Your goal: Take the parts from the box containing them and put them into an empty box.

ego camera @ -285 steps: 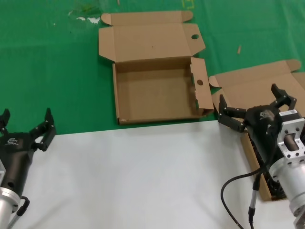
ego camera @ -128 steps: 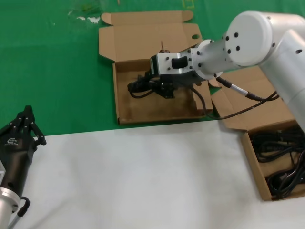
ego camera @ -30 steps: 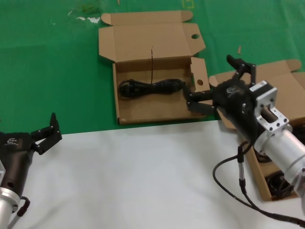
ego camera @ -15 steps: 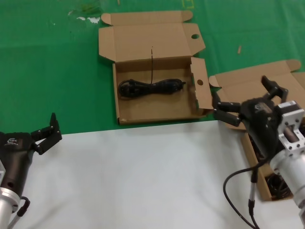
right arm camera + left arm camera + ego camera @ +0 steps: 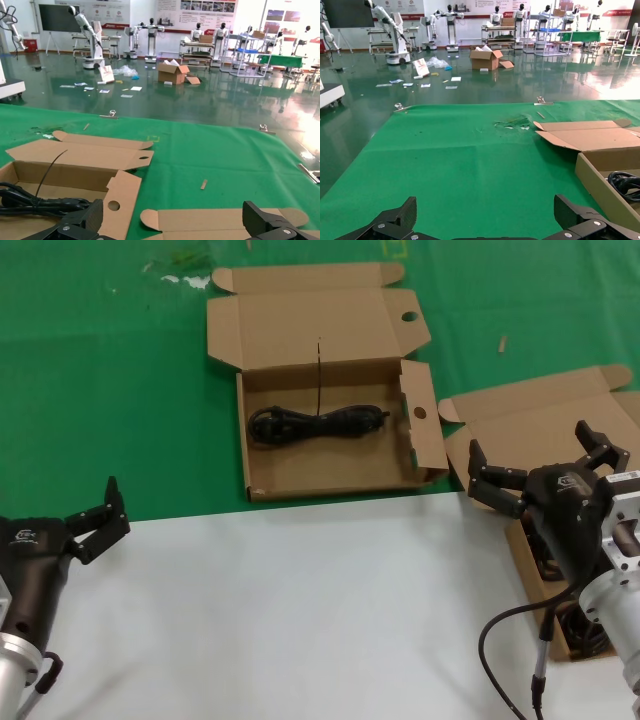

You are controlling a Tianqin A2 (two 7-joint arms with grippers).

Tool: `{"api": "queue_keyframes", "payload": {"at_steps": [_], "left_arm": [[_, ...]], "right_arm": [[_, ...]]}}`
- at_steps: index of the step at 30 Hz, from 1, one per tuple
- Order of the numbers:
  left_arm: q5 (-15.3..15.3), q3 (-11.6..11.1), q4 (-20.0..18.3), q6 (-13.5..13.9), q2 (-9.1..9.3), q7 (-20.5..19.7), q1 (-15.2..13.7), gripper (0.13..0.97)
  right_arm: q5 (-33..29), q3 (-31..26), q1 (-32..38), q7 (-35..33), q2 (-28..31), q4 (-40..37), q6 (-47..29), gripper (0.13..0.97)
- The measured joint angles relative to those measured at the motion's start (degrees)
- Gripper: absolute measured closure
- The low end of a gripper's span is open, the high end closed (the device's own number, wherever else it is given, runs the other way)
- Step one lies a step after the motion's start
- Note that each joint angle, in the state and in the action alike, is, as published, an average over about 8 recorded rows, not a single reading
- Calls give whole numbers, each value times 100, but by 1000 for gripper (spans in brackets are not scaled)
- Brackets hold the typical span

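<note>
Now at rest after placing the bundle: right hand [image 5: 545, 468] spread wide, empty, above source box [image 5: 530, 425]; one cable bundle [image 5: 318, 423] in mailer box [image 5: 248, 445]. Next: stay still.

A tabletop [image 5: 300, 620], white along the near part and covered by a green mat [image 5: 100, 390] farther back. On the mat lies an open mailer box [image 5: 330, 475]. A second open box [image 5: 530, 570] rests at the right, across the mat's edge.
</note>
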Motion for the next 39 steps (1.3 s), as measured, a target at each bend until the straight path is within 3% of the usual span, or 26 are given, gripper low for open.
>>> {"api": "queue_keyframes", "payload": {"at_steps": [39], "left_arm": [[0,0,0,0,0,0,0,132]], "right_arm": [[0,0,0,0,0,0,0,129]]}}
